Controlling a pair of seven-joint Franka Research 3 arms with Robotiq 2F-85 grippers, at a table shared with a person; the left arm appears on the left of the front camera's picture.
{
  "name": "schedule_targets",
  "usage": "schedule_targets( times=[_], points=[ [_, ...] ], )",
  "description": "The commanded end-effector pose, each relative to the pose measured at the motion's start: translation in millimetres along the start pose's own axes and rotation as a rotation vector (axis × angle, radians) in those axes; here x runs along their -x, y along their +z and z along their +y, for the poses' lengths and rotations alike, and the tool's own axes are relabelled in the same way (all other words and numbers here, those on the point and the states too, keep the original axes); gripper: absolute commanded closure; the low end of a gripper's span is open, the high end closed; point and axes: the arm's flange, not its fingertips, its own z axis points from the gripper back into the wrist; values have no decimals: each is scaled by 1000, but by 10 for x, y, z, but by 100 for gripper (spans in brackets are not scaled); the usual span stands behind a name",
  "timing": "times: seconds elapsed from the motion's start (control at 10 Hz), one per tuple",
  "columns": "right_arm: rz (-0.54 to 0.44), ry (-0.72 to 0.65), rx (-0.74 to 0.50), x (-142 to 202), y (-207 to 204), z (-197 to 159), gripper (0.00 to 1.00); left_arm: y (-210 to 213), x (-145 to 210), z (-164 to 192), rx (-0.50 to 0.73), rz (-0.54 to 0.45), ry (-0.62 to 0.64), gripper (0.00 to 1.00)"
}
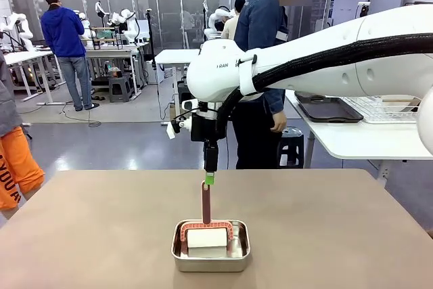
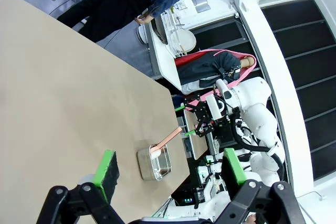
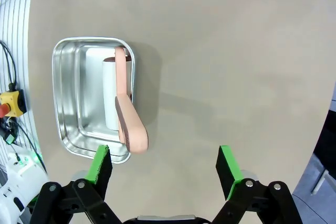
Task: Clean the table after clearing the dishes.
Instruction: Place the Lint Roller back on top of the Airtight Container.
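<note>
The beige-brown table carries a small steel pan near its front edge. In the pan rests a white roller with a reddish-pink handle pointing straight up. My right gripper hangs open just above the handle's top end; in the right wrist view the handle lies between the spread fingers of the right gripper, nearer the left one, with nothing gripped. My left gripper is open and holds nothing, high over the table. The dishes are in view on the side table.
A person in a dark blue jacket stands at the table's far side. Behind, to the right, a white side table holds a dark tray and a wire rack. Other people stand at the back left.
</note>
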Motion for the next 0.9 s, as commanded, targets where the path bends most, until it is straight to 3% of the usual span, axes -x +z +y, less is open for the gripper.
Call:
schedule_targets(
  times=[0.0, 0.4, 0.5, 0.8],
  points=[
    [-9, -4, -13, -7, 6, 34, 0, 32, 19, -12, 7, 7, -7, 0],
    [0, 0, 0, 0, 0, 0, 0, 32, 19, -12, 7, 7, -7, 0],
    [-40, -73, 9, 152, 177, -10, 0, 32, 19, -12, 7, 7, -7, 0],
    [-456, -268, -384, 1085, 720, -119, 0, 32, 19, -12, 7, 7, -7, 0]
  ],
)
